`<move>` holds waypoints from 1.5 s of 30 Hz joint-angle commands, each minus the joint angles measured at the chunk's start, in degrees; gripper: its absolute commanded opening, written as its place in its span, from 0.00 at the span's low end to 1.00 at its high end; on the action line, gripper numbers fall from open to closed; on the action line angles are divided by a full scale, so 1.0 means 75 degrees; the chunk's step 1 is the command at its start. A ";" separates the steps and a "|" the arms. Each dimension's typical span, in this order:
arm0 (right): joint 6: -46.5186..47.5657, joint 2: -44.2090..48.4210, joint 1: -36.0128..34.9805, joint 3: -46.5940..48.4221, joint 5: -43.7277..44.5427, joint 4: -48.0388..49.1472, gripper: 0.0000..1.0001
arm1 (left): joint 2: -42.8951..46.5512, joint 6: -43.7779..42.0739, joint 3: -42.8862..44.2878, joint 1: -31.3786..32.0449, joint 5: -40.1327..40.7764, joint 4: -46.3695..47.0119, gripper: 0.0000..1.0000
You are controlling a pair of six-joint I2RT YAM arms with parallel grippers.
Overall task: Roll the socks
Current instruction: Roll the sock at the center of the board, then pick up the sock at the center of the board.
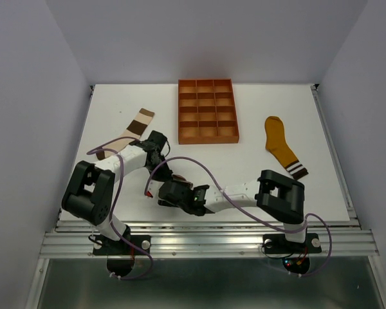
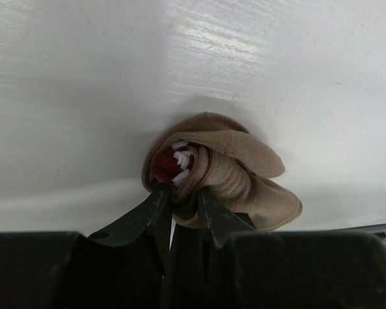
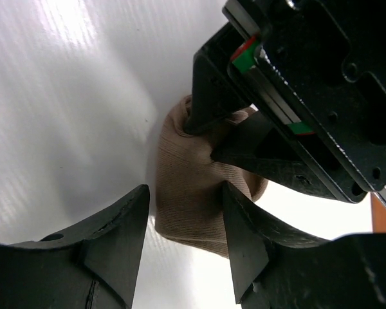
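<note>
Closest to lens in left wrist view: left gripper [image 2: 183, 196], black fingers [image 2: 156, 209] set narrow and pinched on the taupe sock [image 2: 241, 177]. Sock wound into a tight bundle, resting on the white table [image 2: 83, 96]. Maroon and white cuff stripes showing at the core of the roll, just above the fingertips. Loose fold of fabric draped over the top and trailing to one side.

Checked from right wrist view: right gripper [image 3: 183, 212] standing astride the same bundle, jaws parted to a middling width. Sliver of table visible between one finger and the fabric. Other finger [image 3: 244, 244] overlapping the fabric, contact not confirmable. Left gripper seen there at the top of frame, one fingertip pressed into the upper edge of the sock.

Confirmed from overhead: both grippers together on the near side of the tray [image 1: 206, 138], off its left front corner and well apart from it. Bundle almost wholly hidden there beneath the two tools. Left of the tray, near but not touching: blocked sock [image 1: 132, 129], lying flat and slanted. Right of the tray: mustard sock [image 1: 280, 145], lying flat, striped cuff end toward the arms, well apart from the bundle. Tray itself orange, divided into square compartments, set toward the far side of the table.
</note>
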State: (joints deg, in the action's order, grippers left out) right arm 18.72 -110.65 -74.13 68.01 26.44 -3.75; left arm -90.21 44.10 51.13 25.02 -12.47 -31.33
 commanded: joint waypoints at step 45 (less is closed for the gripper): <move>-0.3022 -0.0305 0.2758 0.0588 -0.4390 -0.0789 0.01 | 0.0145 -0.1192 0.1549 -0.1636 0.0807 -0.0956 0.55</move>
State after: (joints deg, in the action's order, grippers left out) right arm 4.34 -110.41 -57.41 71.05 -0.01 -5.04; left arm -90.87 36.51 61.54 14.22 -7.42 -38.02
